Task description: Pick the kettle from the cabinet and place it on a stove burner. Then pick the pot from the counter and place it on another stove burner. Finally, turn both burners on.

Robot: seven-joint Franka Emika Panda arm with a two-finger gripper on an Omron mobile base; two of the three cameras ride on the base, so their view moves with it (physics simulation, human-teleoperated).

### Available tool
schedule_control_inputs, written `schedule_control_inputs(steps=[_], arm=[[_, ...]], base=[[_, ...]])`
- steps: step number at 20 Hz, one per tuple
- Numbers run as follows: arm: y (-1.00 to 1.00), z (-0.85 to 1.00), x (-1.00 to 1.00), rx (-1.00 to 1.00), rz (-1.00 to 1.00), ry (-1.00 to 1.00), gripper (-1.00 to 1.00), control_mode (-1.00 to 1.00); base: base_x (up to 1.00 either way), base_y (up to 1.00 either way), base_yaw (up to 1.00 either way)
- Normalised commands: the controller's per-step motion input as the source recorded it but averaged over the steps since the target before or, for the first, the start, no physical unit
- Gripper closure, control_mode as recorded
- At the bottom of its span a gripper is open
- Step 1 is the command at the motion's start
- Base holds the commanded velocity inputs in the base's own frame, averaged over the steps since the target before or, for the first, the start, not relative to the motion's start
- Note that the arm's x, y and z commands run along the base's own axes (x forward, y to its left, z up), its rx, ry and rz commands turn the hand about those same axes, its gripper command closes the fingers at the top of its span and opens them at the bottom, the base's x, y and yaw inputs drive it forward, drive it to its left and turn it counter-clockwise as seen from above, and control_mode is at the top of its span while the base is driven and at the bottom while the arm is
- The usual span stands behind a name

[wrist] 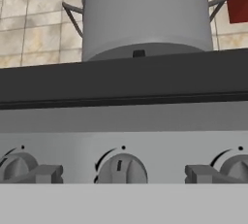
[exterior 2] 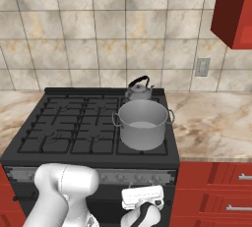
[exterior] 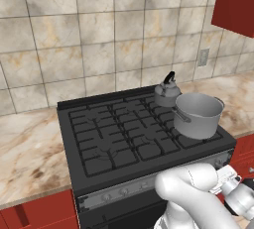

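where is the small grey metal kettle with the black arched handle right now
The small grey metal kettle sits on the black gas cooktop's back right burner, directly behind the wide grey steel pot on the front right burner and near the tiled wall.

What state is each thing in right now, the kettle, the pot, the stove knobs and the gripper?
kettle: upright on a back right burner, lid on.
pot: upright on the front right burner, nothing visible inside.
middle knob: pointer straight up.
gripper: open, facing the knob panel, holding nothing.
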Motion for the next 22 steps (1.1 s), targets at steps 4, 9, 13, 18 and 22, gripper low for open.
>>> schedule_control_inputs(steps=[4,9,13,18,22], arm=[[0.14,0.0,0.0,0.0,0.0,0.0,-1.0,-1.0],[0.1,0.0,0.06,0.0,0.0,0.0,-1.0,-1.0],[0.0,0.0,0.14,0.0,0.0,0.0,-1.0,-1.0],[-0.12,-0.1,0.11,0.0,0.0,0.0,-1.0,-1.0],[-0.11,-0.15,0.08,0.0,0.0,0.0,-1.0,-1.0]], base=[[0.0,0.0,0.0],[0.0,0.0,0.0],[0.0,0.0,0.0],[0.0,0.0,0.0],[0.0,0.0,0.0]])
